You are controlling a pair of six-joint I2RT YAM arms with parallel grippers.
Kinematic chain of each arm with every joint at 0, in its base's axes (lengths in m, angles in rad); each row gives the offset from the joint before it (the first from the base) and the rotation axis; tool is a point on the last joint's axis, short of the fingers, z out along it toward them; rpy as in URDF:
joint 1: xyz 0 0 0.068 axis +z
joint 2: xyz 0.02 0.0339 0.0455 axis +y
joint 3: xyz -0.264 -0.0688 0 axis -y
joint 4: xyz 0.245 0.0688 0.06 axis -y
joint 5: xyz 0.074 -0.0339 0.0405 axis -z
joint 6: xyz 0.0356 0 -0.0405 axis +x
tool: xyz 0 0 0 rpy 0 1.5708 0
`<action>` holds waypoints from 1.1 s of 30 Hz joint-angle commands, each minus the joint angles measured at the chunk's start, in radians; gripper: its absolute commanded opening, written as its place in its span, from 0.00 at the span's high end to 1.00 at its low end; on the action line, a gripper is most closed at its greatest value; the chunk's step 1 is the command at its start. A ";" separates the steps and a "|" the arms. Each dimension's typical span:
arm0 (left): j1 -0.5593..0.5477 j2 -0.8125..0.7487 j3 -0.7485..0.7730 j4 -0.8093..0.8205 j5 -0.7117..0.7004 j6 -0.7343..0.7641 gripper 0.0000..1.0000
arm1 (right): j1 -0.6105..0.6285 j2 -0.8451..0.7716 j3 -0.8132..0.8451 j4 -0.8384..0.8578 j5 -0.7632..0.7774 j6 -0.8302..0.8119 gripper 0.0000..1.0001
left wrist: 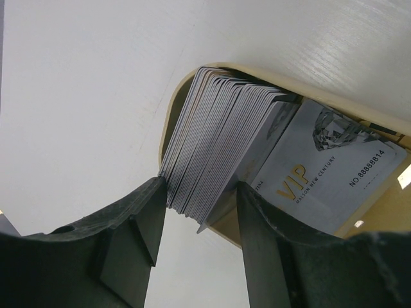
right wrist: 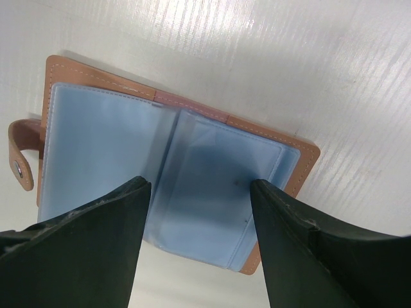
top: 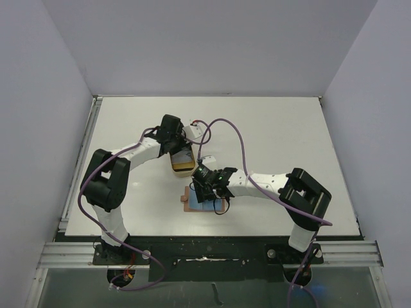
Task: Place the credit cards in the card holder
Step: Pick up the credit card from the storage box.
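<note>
Standing on edge in a fanned pack, the credit cards (left wrist: 218,141) are filling one end of the tan oval tray (left wrist: 168,122). One loose VIP card (left wrist: 327,167) is lying face up beside them in the same tray. I am bracketing the lower end of the pack with the left tool (left wrist: 199,192). It is open to a medium width around the cards, with a gap by the right finger, so it is not gripping them yet.

The card holder (right wrist: 103,141) is lying open on the bench (top: 276,135), just nearer the arm bases than the tray, with its blue-grey pockets up and its snap tab (right wrist: 22,154) out to one side. I am holding the right tool (right wrist: 199,186) over it, fingers spread wide and nothing between them. I cannot tell whether the tips are touching the pockets.

In my judgement, the step in hand is taking a card from the tray. To do it well, I am planning as follows:

1. Isolating a single outer card, since a thick bundle is unlikely to enter a pocket.
2. Lifting along the plane of the card, so that its neighbours are not dragged over the tray rim.
3. Using the right tool to press the holder flat while leaving a pocket mouth exposed.
</note>
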 commanded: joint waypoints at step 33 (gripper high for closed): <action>-0.018 -0.056 0.006 0.073 -0.072 0.036 0.67 | 0.008 -0.039 0.014 0.018 0.017 0.005 0.36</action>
